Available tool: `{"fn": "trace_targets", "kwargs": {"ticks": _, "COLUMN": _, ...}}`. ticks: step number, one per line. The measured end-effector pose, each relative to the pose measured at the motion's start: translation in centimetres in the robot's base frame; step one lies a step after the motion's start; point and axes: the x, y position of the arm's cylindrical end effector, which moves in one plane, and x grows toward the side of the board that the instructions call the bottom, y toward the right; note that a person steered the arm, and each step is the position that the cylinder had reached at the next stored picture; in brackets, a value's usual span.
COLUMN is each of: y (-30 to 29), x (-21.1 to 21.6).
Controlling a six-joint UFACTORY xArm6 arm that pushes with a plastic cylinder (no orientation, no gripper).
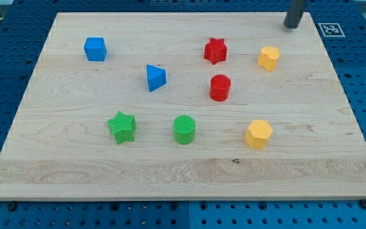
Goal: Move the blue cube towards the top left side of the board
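The blue cube (95, 48) sits near the view's top left of the wooden board (75, 159). My tip (291, 26) is at the view's top right, near the board's top edge. It is far to the right of the blue cube and touches no block. The nearest block to my tip is a yellow block (269, 58) just below and left of it.
A blue triangular block (155, 77) lies right of and below the cube. A red star (215, 50) and a red cylinder (220, 87) are right of centre. A green star (122, 126), a green cylinder (184, 129) and a yellow hexagonal block (258, 134) lie lower down.
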Motion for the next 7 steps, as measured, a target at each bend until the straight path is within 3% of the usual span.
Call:
{"fn": "trace_targets", "kwargs": {"ticks": 5, "y": -20.4, "x": 0.1}}
{"fn": "trace_targets", "kwargs": {"ticks": 7, "y": -25.3, "x": 3.7}}
